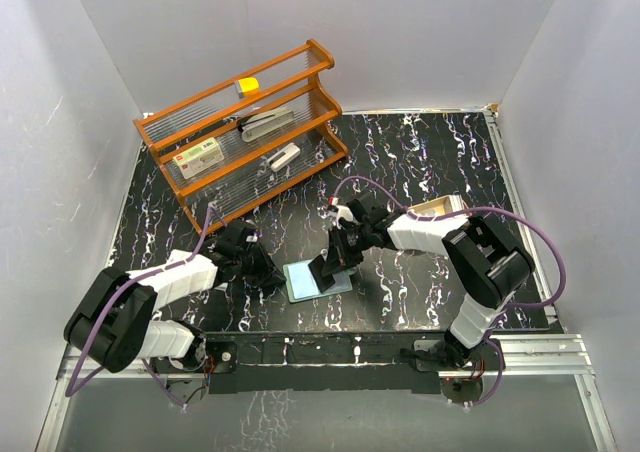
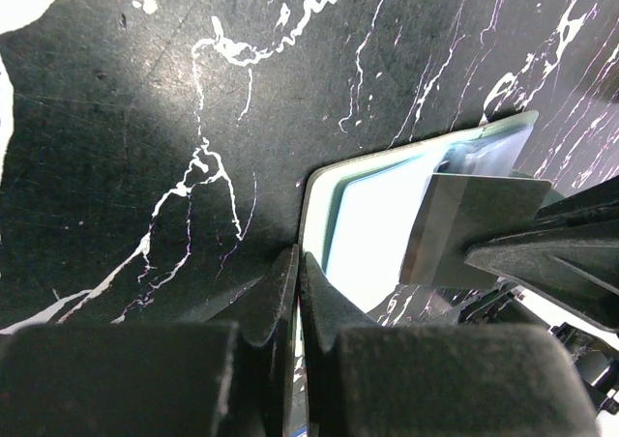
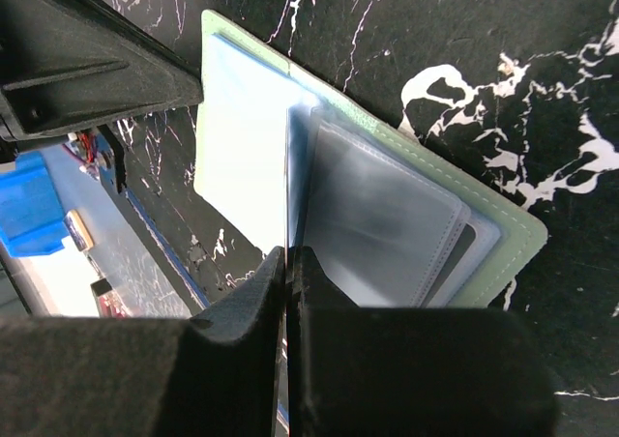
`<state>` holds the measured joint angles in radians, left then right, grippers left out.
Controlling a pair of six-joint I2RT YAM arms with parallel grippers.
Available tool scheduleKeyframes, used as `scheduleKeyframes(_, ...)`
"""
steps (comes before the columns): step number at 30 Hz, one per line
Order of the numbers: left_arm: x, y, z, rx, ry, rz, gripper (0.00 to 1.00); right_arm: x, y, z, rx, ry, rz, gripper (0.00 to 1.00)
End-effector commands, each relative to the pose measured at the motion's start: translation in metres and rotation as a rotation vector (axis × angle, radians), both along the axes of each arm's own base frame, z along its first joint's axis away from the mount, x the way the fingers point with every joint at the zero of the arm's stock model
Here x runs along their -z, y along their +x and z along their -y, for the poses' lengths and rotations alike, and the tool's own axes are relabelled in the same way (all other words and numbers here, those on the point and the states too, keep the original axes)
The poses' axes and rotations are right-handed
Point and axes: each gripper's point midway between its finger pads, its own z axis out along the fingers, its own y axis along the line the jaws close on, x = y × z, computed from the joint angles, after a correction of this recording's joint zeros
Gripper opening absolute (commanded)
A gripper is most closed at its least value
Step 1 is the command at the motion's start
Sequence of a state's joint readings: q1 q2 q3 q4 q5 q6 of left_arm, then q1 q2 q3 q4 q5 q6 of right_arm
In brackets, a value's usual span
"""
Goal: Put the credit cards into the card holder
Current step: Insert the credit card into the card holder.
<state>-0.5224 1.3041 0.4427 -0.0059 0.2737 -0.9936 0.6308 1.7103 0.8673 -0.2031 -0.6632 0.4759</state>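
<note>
The card holder lies open on the black marbled table, pale blue-grey inside with a green rim and clear sleeves. My left gripper is at the holder's left edge, with its jaws shut on that edge. My right gripper stands over the holder's middle, shut on a thin credit card. That card shows edge-on in the right wrist view and as a grey rectangle in the left wrist view. Its far end reaches the holder's fold. I see no other card.
An orange wooden rack stands at the back left, holding a white box with a red label and small items. A tan tray sits behind the right arm. White walls enclose the table.
</note>
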Motion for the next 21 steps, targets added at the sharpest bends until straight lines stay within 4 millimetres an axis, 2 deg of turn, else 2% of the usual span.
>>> scheduleKeyframes(1,0.009,-0.007,-0.007,0.006,0.031,-0.031,0.00,0.004,0.004,-0.002,-0.011,0.031,0.017,0.00)
scheduleKeyframes(13,0.015,-0.014,-0.009,-0.013,0.019,-0.049,0.00,0.008,0.006,-0.005,0.016,0.065,0.029,0.01)
scheduleKeyframes(17,0.015,-0.015,-0.008,-0.017,0.012,-0.055,0.00,0.020,0.003,-0.003,0.033,0.054,-0.002,0.01)
scheduleKeyframes(21,0.015,-0.016,-0.007,-0.028,-0.001,-0.057,0.00,0.023,0.000,-0.004,0.052,0.073,-0.020,0.01)
